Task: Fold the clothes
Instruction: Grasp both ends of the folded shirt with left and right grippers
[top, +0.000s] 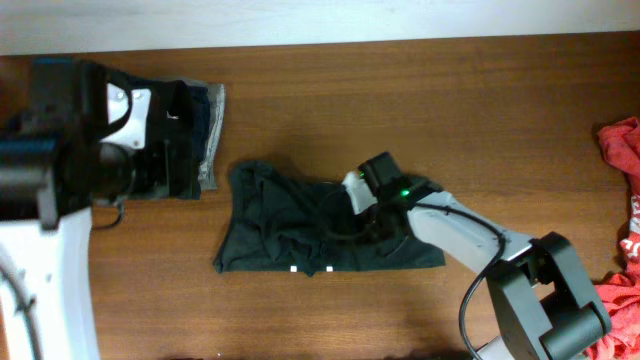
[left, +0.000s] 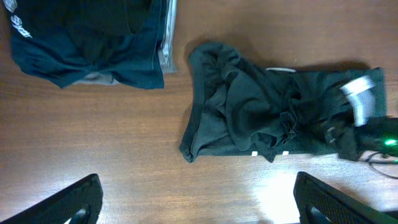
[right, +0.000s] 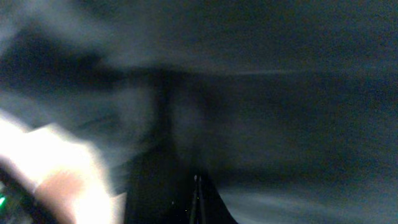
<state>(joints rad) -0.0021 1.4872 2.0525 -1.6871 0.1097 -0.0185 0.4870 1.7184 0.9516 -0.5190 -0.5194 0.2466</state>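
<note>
Nearest, one red heap lies at the table's right edge, then one crumpled black garment mid-table with the right gripper closed tight down in it, and farthest one folded dark stack beside the left gripper, gaping wide and empty.

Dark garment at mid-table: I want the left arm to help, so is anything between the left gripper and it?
Nothing visible. Only bare table separates the open left gripper from the dark garment; the folded pile lies aside, and the shut right gripper rests on the garment.
</note>
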